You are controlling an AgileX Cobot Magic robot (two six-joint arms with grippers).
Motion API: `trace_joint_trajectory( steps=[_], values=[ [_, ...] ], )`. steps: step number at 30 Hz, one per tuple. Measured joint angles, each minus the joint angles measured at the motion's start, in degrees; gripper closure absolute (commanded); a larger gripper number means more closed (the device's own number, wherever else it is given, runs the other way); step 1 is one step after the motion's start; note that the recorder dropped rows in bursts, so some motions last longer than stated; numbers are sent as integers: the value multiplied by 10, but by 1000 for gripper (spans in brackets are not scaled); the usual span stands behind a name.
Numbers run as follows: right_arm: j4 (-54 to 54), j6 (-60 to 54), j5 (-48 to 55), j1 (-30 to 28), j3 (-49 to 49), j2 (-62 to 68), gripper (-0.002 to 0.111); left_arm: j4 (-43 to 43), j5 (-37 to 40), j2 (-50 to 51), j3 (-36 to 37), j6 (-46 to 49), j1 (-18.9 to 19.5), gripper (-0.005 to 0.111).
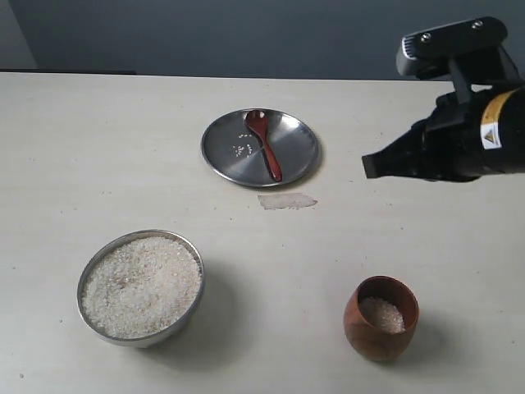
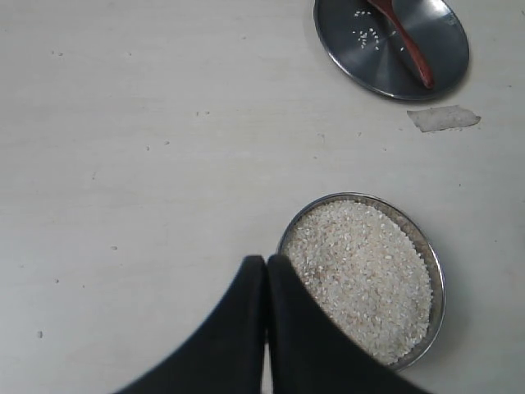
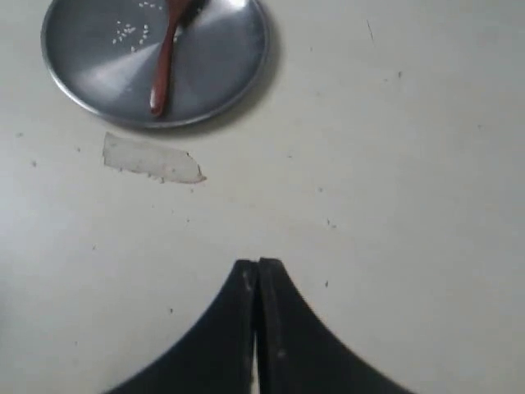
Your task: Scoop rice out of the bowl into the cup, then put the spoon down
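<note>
The steel bowl (image 1: 194, 261) stands at the front left, heaped with white rice (image 1: 141, 285). At the front right the small wooden cup (image 1: 380, 336) holds a little rice (image 1: 382, 313). The dark wooden spoon (image 1: 264, 143) lies on a flat steel plate (image 1: 295, 148) at the back, handle toward the front. My right gripper (image 1: 367, 167) hovers right of the plate, shut and empty, its tips (image 3: 257, 264) over bare table. My left gripper (image 2: 266, 260) is shut and empty high above the table; it is out of the exterior view.
A few loose grains (image 1: 240, 150) lie on the plate beside the spoon. A scrap of clear tape (image 1: 286, 201) is stuck to the table just in front of the plate. The pale table ends at a dark wall behind.
</note>
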Motion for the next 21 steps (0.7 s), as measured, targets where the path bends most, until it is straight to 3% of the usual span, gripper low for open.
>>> trace_joint_trajectory(
  steps=[9,21],
  values=[
    [18,-2,49,0,67,-106,108,0,0,0,0,0,0,106],
    [21,-2,170,0,76,-204,108,0,0,0,0,0,0,106]
  ],
)
